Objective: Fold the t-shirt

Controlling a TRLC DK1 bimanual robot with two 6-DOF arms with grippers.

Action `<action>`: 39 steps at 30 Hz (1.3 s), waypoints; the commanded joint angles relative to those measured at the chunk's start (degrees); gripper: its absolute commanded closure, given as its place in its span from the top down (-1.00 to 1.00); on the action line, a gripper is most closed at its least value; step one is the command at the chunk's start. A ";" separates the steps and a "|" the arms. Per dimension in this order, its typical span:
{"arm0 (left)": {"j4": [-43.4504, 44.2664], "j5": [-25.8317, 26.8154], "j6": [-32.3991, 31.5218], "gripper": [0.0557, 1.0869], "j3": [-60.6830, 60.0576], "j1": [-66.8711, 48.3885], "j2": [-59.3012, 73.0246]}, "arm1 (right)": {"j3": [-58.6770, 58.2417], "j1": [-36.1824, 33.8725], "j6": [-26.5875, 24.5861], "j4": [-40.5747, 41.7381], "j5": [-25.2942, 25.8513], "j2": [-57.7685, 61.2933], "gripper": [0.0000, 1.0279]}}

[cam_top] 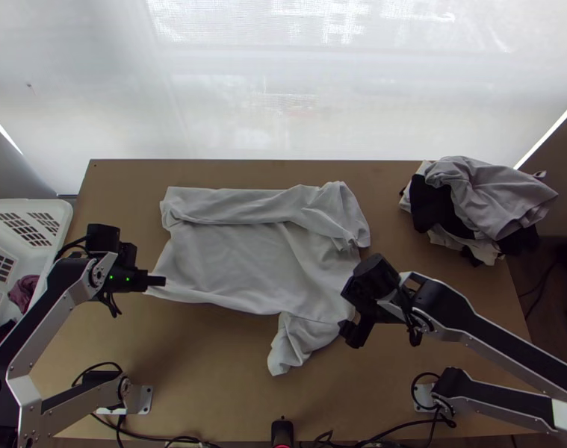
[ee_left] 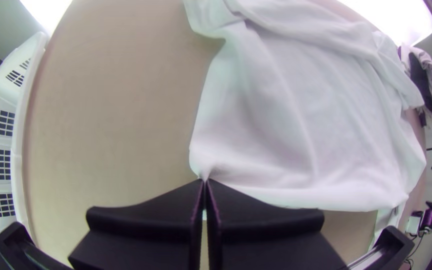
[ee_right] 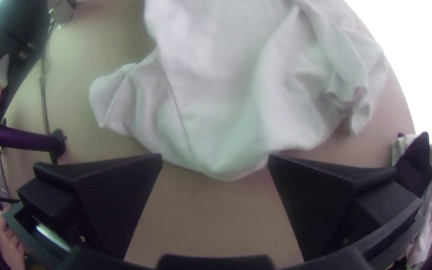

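The light grey t-shirt (cam_top: pixel 253 254) lies on the table, its far side folded over in a long strip and one sleeve sticking out toward the near edge. At its near left corner is my left gripper (cam_top: pixel 157 281); in the left wrist view that gripper (ee_left: pixel 205 186) is shut on the corner of the t-shirt (ee_left: pixel 286 130). My right gripper (cam_top: pixel 350 328) stands by the shirt's right side, near the sleeve. Seen from the right wrist, the right gripper (ee_right: pixel 215 161) is open, with the rounded edge of the t-shirt (ee_right: pixel 226 125) between its spread fingertips.
A pile of grey and black clothes (cam_top: pixel 492 201) lies at the table's far right corner. A white basket (cam_top: pixel 40 213) with dark clothes stands beyond the left edge. Bare table (cam_top: pixel 208 358) shows in front of the shirt; cables run along the near edge.
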 commanded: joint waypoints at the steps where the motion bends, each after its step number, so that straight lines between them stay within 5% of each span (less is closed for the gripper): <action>1: 2.84 0.03 -2.70 -0.93 5.68 1.73 -0.48 | 4.07 9.72 -0.44 0.63 -0.29 7.49 0.91; 14: 5.39 0.03 -5.69 -0.93 12.01 2.09 5.94 | 6.97 19.30 2.55 3.00 -4.68 18.65 0.90; 27: 6.09 0.12 -5.43 -0.93 12.10 2.17 9.01 | -2.44 10.95 1.58 16.71 -0.73 18.56 0.80; 35: 6.09 0.29 -5.25 -0.93 11.48 2.09 9.01 | -6.39 8.40 -0.61 22.16 2.17 18.38 -0.04; 39: 5.91 0.29 -5.25 -0.93 11.74 2.17 8.75 | -7.45 7.87 -0.61 24.01 2.44 18.03 -0.73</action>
